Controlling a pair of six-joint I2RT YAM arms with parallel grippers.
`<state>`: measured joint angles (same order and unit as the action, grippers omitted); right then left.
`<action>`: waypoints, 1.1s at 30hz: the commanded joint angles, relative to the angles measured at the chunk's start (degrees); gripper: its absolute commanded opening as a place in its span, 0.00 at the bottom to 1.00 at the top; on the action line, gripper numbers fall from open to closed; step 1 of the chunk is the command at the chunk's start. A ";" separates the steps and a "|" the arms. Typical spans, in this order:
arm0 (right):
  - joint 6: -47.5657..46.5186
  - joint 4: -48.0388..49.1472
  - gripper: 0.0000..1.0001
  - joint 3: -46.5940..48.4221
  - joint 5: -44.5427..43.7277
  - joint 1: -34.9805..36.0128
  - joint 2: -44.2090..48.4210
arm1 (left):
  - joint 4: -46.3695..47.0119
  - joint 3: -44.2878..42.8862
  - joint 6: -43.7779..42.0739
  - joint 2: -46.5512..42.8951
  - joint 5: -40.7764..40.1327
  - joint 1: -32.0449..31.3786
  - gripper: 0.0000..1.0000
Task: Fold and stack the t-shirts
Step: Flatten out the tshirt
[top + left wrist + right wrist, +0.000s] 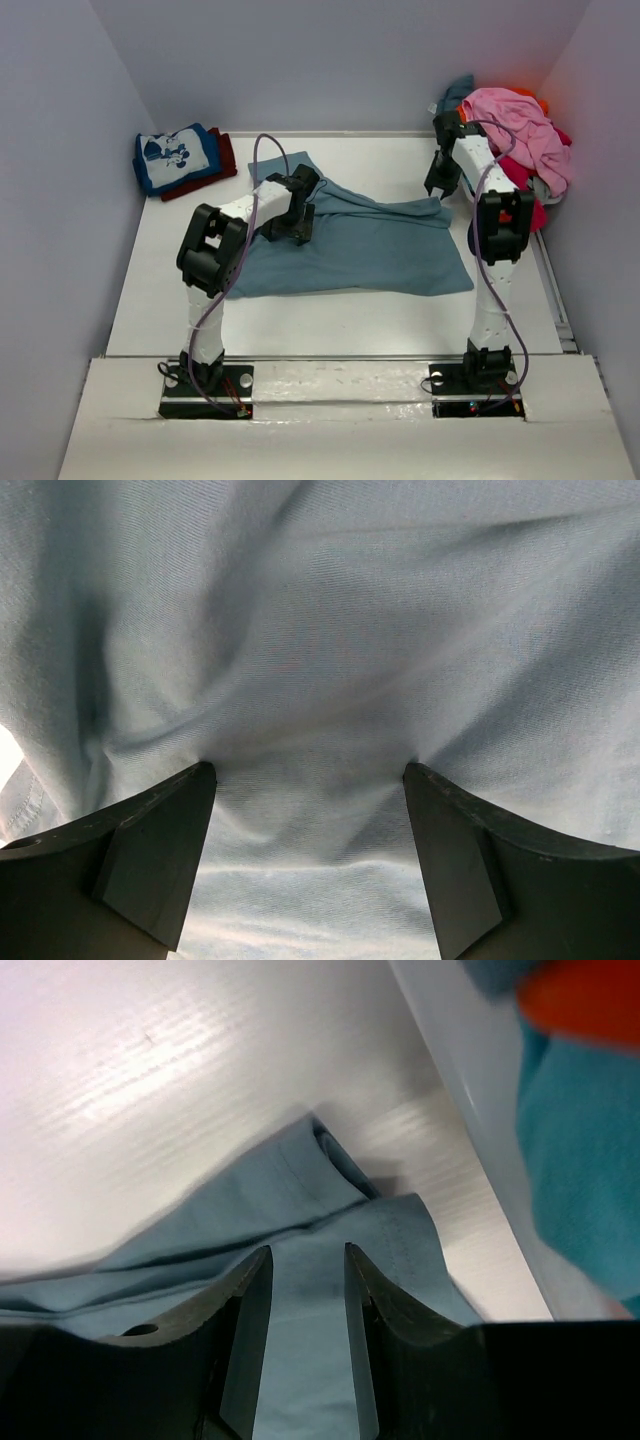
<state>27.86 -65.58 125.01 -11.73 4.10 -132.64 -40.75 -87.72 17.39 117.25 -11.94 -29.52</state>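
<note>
A slate-blue t-shirt [370, 255] lies spread and wrinkled across the table's middle. My left gripper [298, 228] is low over its left part. In the left wrist view this gripper [310, 770] is open wide, and both fingertips [195, 780] press into the cloth [320, 630]. My right gripper [440, 190] hovers at the shirt's far right corner. The right wrist view shows this gripper [308, 1250] with its jaws apart and nothing between them, just above the hem [400, 1230].
A folded blue tee with white cartoon print [175, 155] rests on a dark red one [222, 165] at the back left. Pink [520, 125], orange [548, 103], teal [460, 90] and red [530, 205] tees are heaped at the back right, beyond the table's raised edge [555, 290].
</note>
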 commanded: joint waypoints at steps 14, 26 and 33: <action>1.32 4.14 0.45 -21.21 -3.30 -0.49 18.47 | 0.23 1.50 -0.95 -2.38 1.31 -0.63 0.88; 1.59 7.92 0.54 -22.27 -0.84 -2.87 13.72 | 0.67 3.61 -1.04 -4.14 1.13 -0.63 0.88; 0.88 8.19 0.57 -20.86 -0.84 -4.01 11.70 | 0.50 3.35 -1.13 -4.14 1.22 -0.63 0.88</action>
<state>28.77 -59.55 102.19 -12.32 1.23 -120.16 -38.44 -85.17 16.99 115.98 -11.05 -29.82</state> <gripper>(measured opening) 0.571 0.884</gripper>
